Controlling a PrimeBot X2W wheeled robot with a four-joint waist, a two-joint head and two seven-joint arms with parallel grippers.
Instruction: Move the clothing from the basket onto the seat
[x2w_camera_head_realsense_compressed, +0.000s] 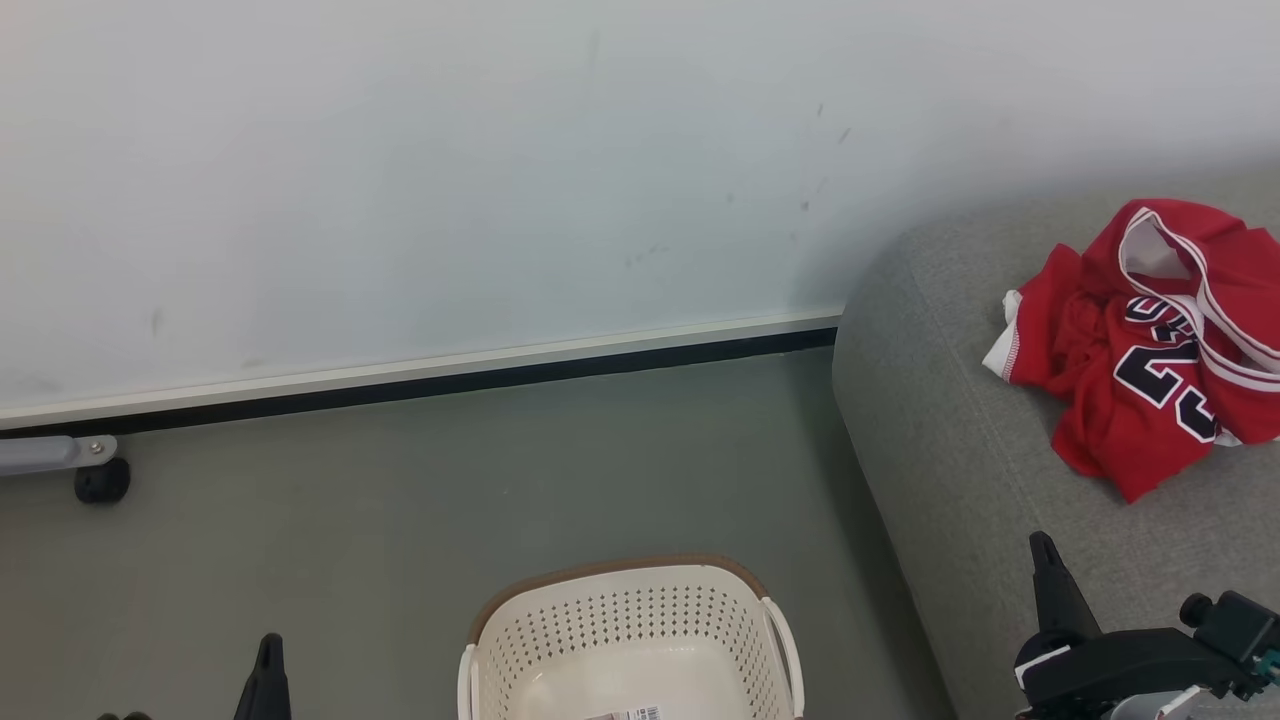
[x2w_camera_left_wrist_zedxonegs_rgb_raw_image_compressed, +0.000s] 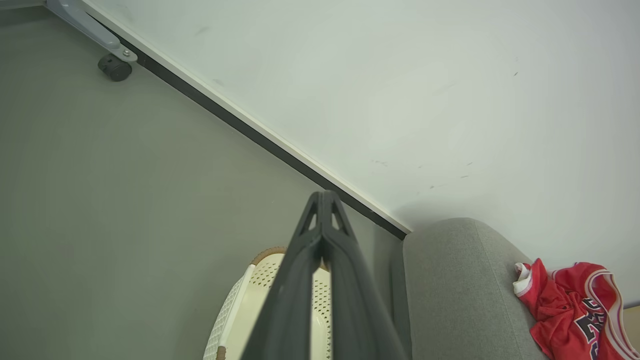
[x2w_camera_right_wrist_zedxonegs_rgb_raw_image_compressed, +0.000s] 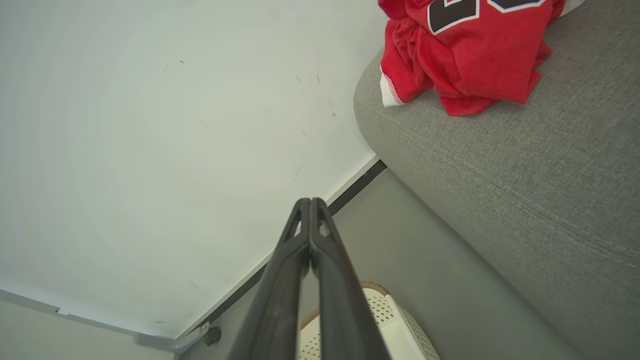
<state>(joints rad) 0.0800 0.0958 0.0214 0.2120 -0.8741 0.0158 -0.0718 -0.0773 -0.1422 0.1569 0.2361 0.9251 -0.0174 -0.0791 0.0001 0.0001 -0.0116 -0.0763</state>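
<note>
A pale wall (x2w_camera_head_realsense_compressed: 500, 150) with a black baseboard meets a grey-green floor (x2w_camera_head_realsense_compressed: 400, 480).

Head view: the grey seat (x2w_camera_head_realsense_compressed: 950, 450) fills the right side. The red clothing (x2w_camera_head_realsense_compressed: 1130, 370) lies crumpled on the seat's top near its rounded corner, number 23 facing up. The basket (x2w_camera_head_realsense_compressed: 620, 600) stands on the floor left of the seat and apart from it, showing its bare bottom and a barcode sticker (x2w_camera_head_realsense_compressed: 630, 713). The right claw (x2w_camera_head_realsense_compressed: 1042, 545) hangs above the seat's near part, short of the clothing. The left claw (x2w_camera_head_realsense_compressed: 270, 645) is well left of the seat, and left of the basket too.

Left wrist view: the left claw's fingers are pressed together, tips meeting, with the basket behind them and the seat to their right.

Right wrist view: the right claw's fingers are pressed together too, gripping nothing. The clothing rests on the seat at the upper right.
</note>
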